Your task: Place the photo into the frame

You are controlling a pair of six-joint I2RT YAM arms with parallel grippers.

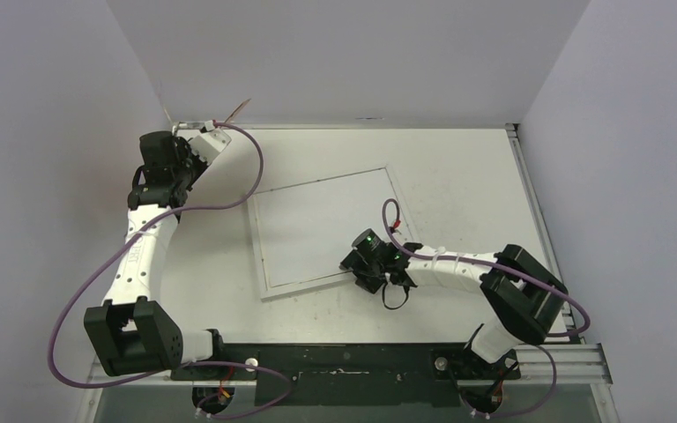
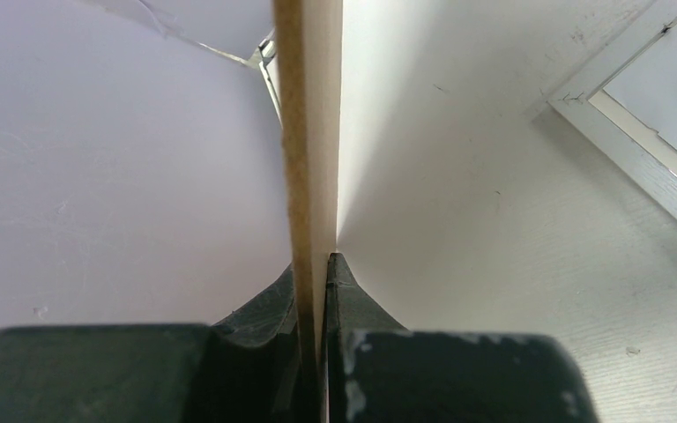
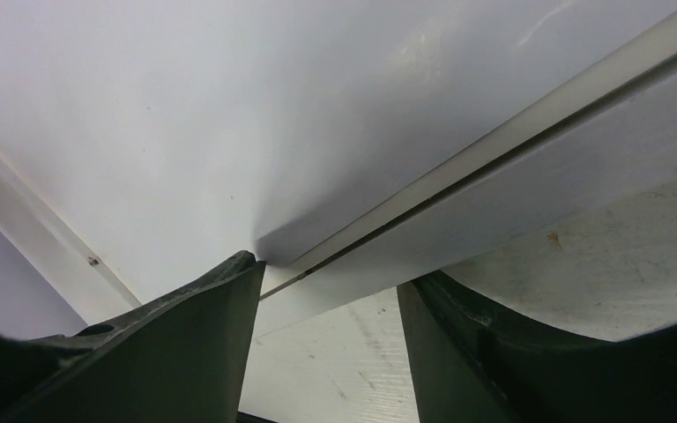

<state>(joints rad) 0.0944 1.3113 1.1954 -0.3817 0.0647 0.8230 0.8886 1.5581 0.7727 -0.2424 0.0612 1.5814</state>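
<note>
Lying flat near the middle of the tabletop (image 1: 467,176), the frame (image 1: 317,225) is turned a little askew, with its pale white face up and its thin rim all round. The right gripper (image 1: 361,269) is down at the frame's near edge, its arm reaching in low from the right.

From the right wrist camera, the rim runs slantwise straight through the gap between the jaws. One dark finger (image 3: 220,335) has its tip on the white surface just inside the pale strip along the rim. The other finger (image 3: 494,344) stands just outside the rim, over bare scuffed tabletop. So the jaws are partway apart and straddle the frame's edge, and nothing is pinched between them.

The left gripper (image 1: 198,132) is well away from the frame, up in the far left corner close to the back wall (image 1: 335,62). Its jaws are closed tight on a thin board (image 2: 308,132), which stands upright and edge-on to the wrist camera. The board rises straight out from between the fingertips, with a tan edge and a pale cream side. From above it shows only as a fine orange-brown sliver beside the gripper. Seen edge-on like that, I can't tell whether it is the photo or some other sheet. A corner of the frame also shows at the right of the left wrist view, apart from the board and flat on the tabletop.
</note>
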